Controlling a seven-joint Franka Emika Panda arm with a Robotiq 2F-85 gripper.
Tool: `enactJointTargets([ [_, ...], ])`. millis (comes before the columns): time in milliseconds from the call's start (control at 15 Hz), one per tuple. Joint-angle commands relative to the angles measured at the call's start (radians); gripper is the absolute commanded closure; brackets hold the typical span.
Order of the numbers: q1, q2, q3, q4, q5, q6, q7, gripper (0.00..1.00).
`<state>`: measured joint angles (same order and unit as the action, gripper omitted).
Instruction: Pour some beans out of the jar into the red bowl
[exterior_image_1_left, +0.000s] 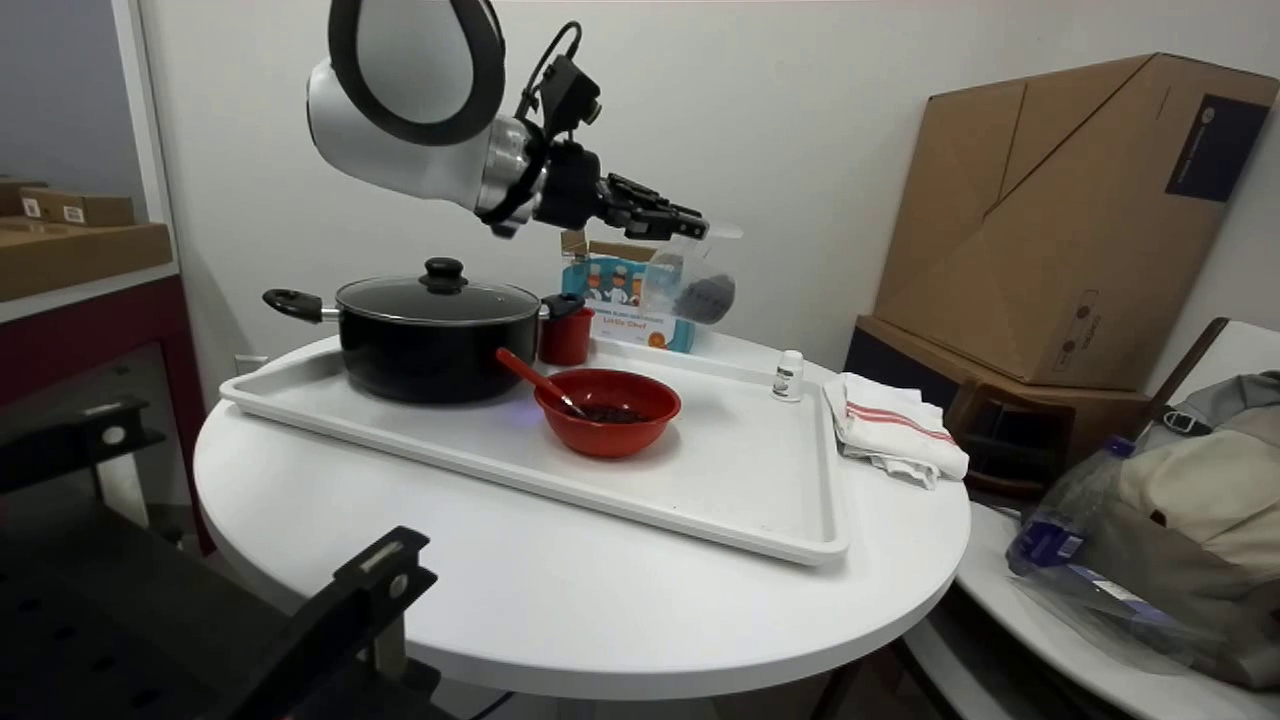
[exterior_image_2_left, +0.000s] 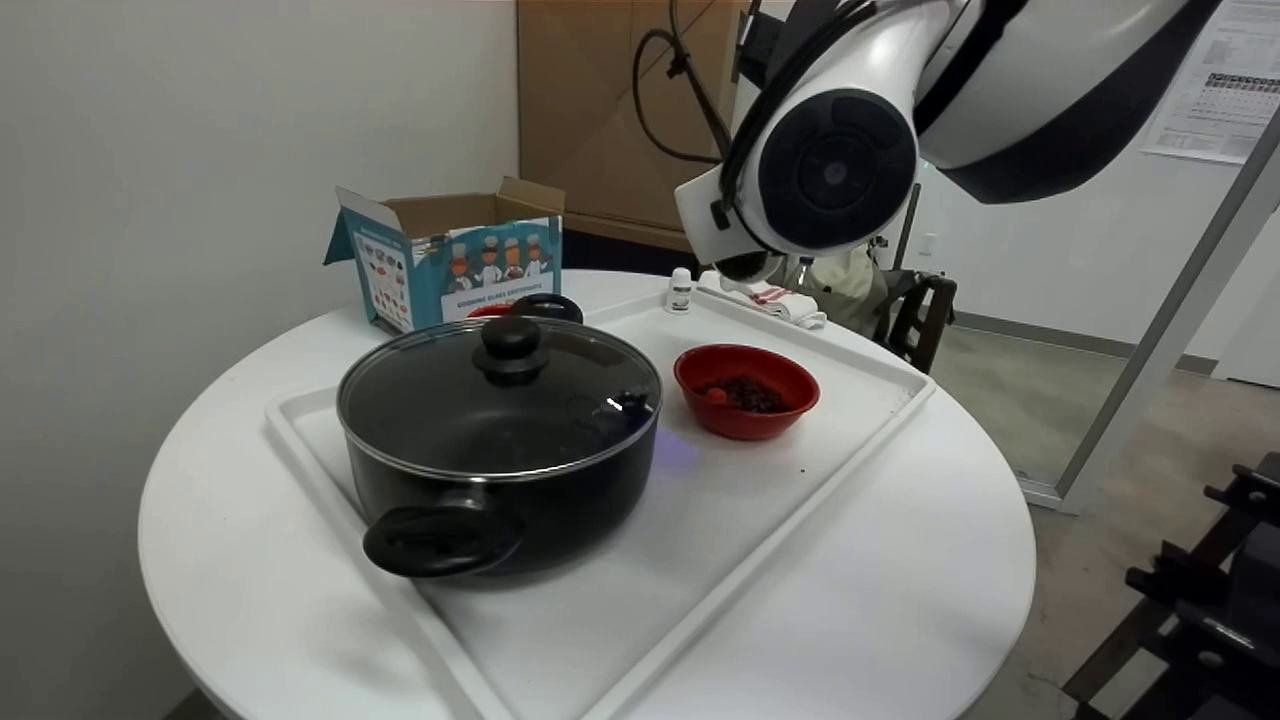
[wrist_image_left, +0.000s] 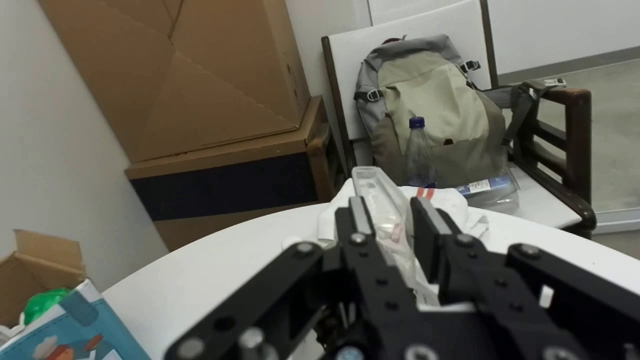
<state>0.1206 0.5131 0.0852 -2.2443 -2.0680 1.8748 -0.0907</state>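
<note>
The counter (exterior_image_1_left: 600, 590) bore the red bowl (exterior_image_1_left: 610, 437) well in from its edges, on a tray (exterior_image_1_left: 745, 470), I guessed, against spills; the end effector (wrist_image_left: 389, 207) pinched the clear jar (exterior_image_1_left: 698, 287) aloft, likely for clearance.

Hand (wrist_image_left: 390, 212) gripping clear jar (wrist_image_left: 385, 210); backpack (wrist_image_left: 432, 105) on chair (wrist_image_left: 542, 202) beyond.

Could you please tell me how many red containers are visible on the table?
2: the red bowl on the white tray, and a red cup partly hidden behind the black pot in both exterior views. Others may hide behind the pot.
</note>
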Motion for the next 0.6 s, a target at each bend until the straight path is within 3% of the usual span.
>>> enactJointTargets([
  [0,0.029,-0.018,0.003,-0.057,-0.104,-0.085,0.023,0.9],
  [533,0.042,0.011,-0.006,-0.104,-0.227,-0.284,0.024,0.9],
])
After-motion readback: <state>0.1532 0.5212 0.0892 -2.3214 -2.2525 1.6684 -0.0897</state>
